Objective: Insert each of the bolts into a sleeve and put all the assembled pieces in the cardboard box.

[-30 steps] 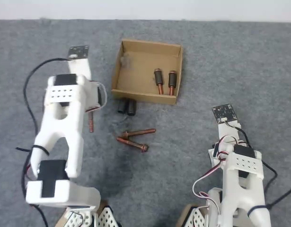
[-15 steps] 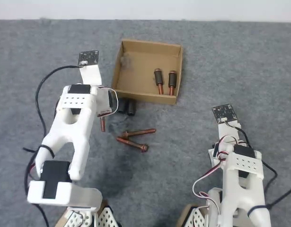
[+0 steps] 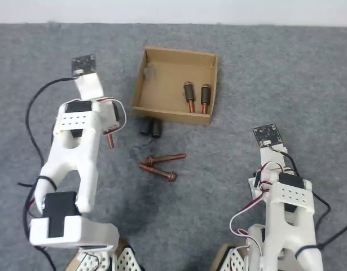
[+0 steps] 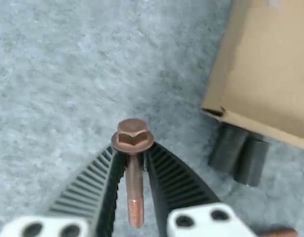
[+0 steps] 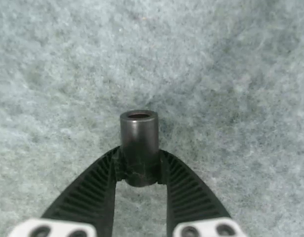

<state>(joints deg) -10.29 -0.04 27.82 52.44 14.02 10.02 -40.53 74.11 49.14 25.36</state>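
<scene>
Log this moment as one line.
left gripper: shut on copper hex-head bolt | right gripper: shut on black cylindrical sleeve | brown cardboard box: two assemblies inside

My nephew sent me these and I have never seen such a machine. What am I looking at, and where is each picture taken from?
These are two small white robot arms on a grey carpeted table. One picture looks down from above; the other two come from a camera on each arm's wrist. The left arm holds a copper-coloured metal bolt in its jaws; the right arm holds a short black tubular sleeve. On the carpet lie two more loose bolts and, beside an open cardboard box, two more black sleeves. Inside the box lie two bolts already pushed into sleeves.
</scene>
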